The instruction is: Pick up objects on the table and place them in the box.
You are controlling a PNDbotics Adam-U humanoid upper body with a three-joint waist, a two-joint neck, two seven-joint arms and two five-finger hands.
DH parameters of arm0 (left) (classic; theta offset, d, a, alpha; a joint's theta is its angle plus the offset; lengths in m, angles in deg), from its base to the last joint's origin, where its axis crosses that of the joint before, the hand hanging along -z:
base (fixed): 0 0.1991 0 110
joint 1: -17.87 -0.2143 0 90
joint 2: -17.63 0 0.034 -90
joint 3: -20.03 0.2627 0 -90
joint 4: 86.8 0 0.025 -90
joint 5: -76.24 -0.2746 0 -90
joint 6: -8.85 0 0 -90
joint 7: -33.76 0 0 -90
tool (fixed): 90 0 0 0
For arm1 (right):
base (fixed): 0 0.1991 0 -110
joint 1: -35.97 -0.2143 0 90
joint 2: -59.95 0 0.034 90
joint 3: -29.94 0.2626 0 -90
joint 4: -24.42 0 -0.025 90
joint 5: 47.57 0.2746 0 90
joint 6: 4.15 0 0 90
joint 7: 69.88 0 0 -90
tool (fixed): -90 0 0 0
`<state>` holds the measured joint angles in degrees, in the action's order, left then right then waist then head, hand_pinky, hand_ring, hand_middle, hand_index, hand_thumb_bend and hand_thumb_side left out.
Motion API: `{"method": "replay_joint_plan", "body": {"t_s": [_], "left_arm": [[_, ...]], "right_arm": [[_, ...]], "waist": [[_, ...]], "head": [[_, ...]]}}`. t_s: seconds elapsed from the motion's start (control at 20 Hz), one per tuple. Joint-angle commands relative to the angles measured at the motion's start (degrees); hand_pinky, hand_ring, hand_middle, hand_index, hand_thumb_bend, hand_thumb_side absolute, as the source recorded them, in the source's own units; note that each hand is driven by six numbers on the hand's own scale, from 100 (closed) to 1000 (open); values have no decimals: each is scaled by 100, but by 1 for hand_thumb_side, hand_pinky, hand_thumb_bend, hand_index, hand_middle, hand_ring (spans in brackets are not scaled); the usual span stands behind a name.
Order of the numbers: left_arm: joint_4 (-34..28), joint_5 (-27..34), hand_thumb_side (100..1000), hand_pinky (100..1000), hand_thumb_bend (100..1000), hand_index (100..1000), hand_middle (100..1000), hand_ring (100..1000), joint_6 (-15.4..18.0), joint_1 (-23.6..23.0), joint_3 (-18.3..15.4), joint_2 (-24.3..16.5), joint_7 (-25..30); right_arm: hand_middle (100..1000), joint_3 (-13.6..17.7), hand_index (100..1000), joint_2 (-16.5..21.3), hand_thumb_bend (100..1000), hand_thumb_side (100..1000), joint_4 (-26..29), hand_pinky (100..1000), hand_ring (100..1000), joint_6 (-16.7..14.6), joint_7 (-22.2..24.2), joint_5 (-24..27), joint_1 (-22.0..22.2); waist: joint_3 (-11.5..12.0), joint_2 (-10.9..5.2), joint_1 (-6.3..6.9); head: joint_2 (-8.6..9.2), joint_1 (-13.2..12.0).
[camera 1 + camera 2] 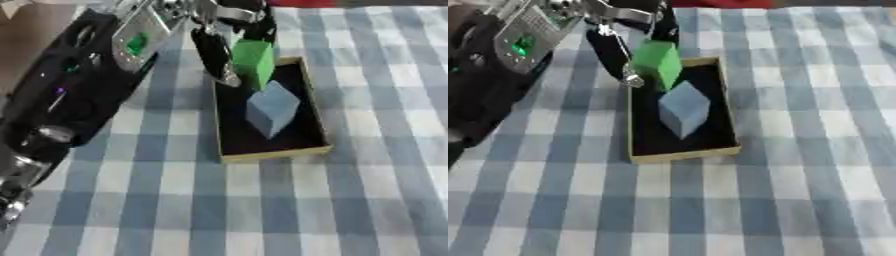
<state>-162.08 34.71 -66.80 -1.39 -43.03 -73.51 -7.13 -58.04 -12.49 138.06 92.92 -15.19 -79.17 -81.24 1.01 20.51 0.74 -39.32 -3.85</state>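
Left eye view shows more left arm (79, 85).

left hand (229, 35): blurred, top cut off | green block (254, 62): far side hidden

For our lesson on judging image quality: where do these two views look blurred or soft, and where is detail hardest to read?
Left eye view: the left hand over the green block is smeared; the arm is a dark mass. Right eye view: similarly soft; the blue block in the box keeps readable edges, with even lighting and no glare.
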Motion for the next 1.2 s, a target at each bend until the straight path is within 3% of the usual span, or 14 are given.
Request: {"method": "replay_joint_plan", "body": {"t_s": [0.05, 0.15, 0.6, 0.9, 1.2], "left_arm": [[-57, -80, 302, 641, 405, 675, 539, 647, 373, 91, -56, -18, 286], [-50, -45, 337, 664, 433, 703, 565, 676, 406, 85, -49, 11, 286], [44, -309, 321, 655, 438, 693, 558, 666, 502, 38, -66, 34, 243], [-4, -449, 254, 649, 412, 684, 549, 658, 468, 101, -234, -66, 164], [220, -789, 217, 656, 441, 689, 555, 668, 483, 196, -393, -264, 100]], "right_arm": [[802, 25, 809, 92, 100, 1000, 95, 826, 795, -21, -6, 35, -63], [801, 22, 809, 84, 100, 1000, 95, 826, 795, -21, -2, 37, -70], [800, 23, 809, 63, 100, 1000, 95, 826, 794, -14, -3, 48, -55], [800, 33, 809, 74, 100, 1000, 95, 826, 794, -6, -9, 47, -28], [800, 37, 809, 86, 100, 1000, 95, 825, 794, -5, -15, 43, -22]], "waist": [[-21, -107, -14], [-24, -103, -15], [-32, -96, -13], [-29, -105, -11], [-23, -100, -1]], "head": [[-37, 19], [-31, 12], [-11, 15], [-5, 16], [47, 8]]}}
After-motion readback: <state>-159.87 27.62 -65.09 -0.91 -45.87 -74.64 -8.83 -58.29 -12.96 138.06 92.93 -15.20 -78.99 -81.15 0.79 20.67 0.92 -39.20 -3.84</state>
